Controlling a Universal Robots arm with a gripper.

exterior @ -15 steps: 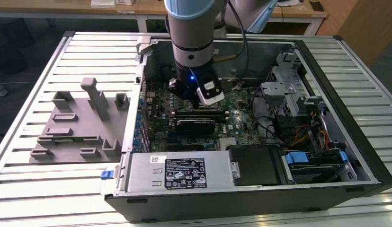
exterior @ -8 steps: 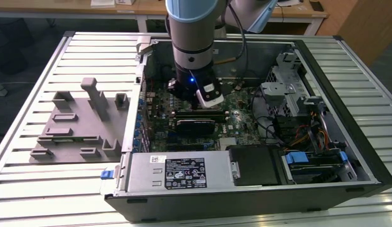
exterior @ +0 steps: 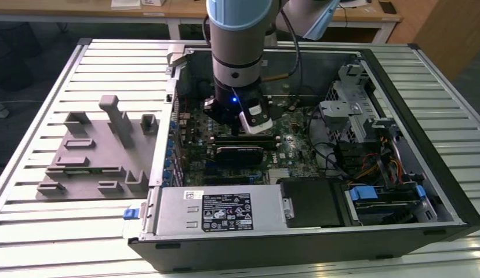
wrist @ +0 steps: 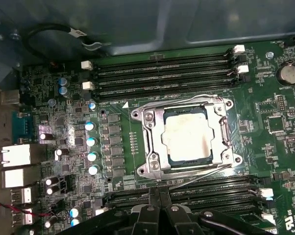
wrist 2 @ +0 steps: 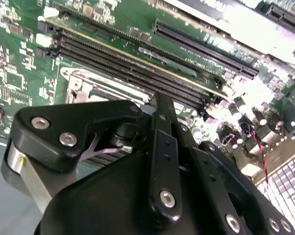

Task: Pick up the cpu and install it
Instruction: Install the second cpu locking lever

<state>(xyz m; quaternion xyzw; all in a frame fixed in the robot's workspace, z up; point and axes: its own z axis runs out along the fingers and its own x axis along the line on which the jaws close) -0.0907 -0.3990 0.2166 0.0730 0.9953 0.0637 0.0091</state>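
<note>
cpu [wrist: 186, 133] seated in socket frame [wrist: 148, 142], first wrist view

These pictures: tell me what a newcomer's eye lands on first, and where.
The arm plunging into the open computer case in the exterior view. In the first wrist view, the cpu sits silvery in the socket frame on the green motherboard, between rows of memory slots, with the gripper just beside it.

The black gripper [wrist: 159, 215] was held just above the green motherboard [wrist: 265, 147]. Ahead of it, the silvery square cpu [wrist: 186, 134] was ringed by a metal socket frame [wrist: 150, 142]; black memory slots [wrist: 162, 73] beyond and others [wrist: 221, 191] directly beneath hemmed the approach.
</note>
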